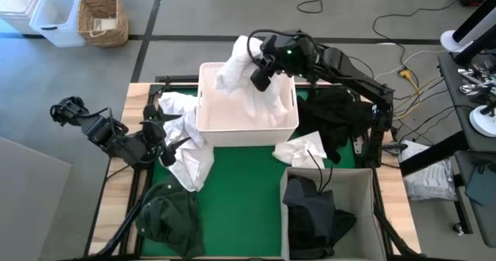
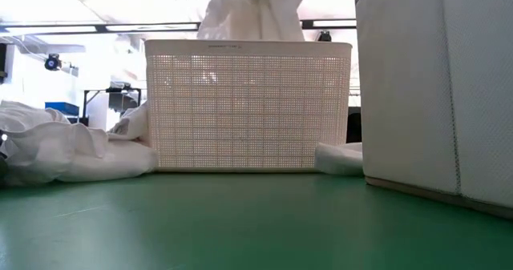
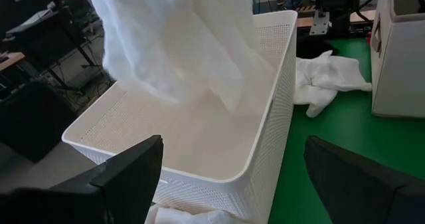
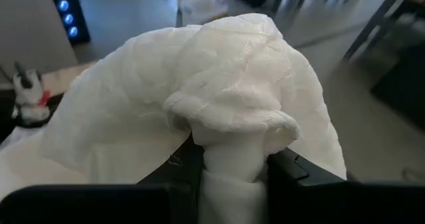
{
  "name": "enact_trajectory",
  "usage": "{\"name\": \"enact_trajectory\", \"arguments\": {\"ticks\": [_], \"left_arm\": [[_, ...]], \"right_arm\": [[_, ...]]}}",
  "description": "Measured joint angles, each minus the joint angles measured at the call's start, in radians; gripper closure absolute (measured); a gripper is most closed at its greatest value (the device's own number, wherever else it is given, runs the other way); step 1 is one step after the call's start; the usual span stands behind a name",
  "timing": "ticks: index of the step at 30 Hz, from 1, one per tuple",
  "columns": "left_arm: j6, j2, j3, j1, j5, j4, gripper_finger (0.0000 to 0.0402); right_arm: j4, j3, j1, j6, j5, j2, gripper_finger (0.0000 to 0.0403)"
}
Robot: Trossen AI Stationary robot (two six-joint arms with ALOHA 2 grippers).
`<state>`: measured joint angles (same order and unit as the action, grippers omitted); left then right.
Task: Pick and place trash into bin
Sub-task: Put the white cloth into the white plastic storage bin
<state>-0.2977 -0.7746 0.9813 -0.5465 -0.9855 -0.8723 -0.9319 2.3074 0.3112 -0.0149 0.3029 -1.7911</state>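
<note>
My right gripper [image 1: 260, 73] pinches a white sheet [image 1: 235, 69] and holds it above the far side of the white tub [image 1: 291, 123], the cloth hanging into it. To release cleanly, I should centre over the tub so no fold drapes over the rim. My left gripper [image 1: 164, 141] waits open-jawed beside the tub's left wall, over more white sheets [image 1: 190, 159].

I work in a robotics lab or workshop. My counter [image 1: 116, 214] is a wooden top with a green mat [image 1: 240, 191], standing on a grey concrete floor [image 1: 194, 13] marked with dark lines. Loose cables [image 1: 403, 29] trail across that floor. Clear plastic storage boxes [image 1: 58, 17] and a wicker basket [image 1: 102, 19] sit off to one side. Equipment racks [image 2: 104, 102] stand under bright ceiling lights beyond.
</note>
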Motion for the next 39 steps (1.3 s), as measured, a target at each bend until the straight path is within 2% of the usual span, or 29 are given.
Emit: {"name": "enact_trajectory", "arguments": {"ticks": [10, 18, 25, 29, 39], "left_arm": [[0.000, -0.004, 0.000, 0.000, 0.000, 0.000, 0.0063], [0.000, -0.010, 0.000, 0.000, 0.000, 0.000, 0.0063], [0.000, -0.011, 0.000, 0.000, 0.000, 0.003, 0.0063], [0.000, -0.018, 0.000, 0.000, 0.000, 0.006, 0.0063], [0.000, -0.036, 0.000, 0.000, 0.000, 0.005, 0.0063]], "right_arm": [[-0.039, -0.161, 0.051, -0.138, -0.111, 0.000, 0.0317], [-0.122, -0.256, 0.113, -0.283, -0.253, 0.000, 0.0317], [-0.251, -0.268, 0.126, -0.325, -0.263, 0.000, 0.0317], [-0.292, -0.268, 0.126, -0.346, -0.311, 0.000, 0.0317], [-0.408, -0.268, 0.126, -0.379, -0.312, 0.000, 0.0317]]}}
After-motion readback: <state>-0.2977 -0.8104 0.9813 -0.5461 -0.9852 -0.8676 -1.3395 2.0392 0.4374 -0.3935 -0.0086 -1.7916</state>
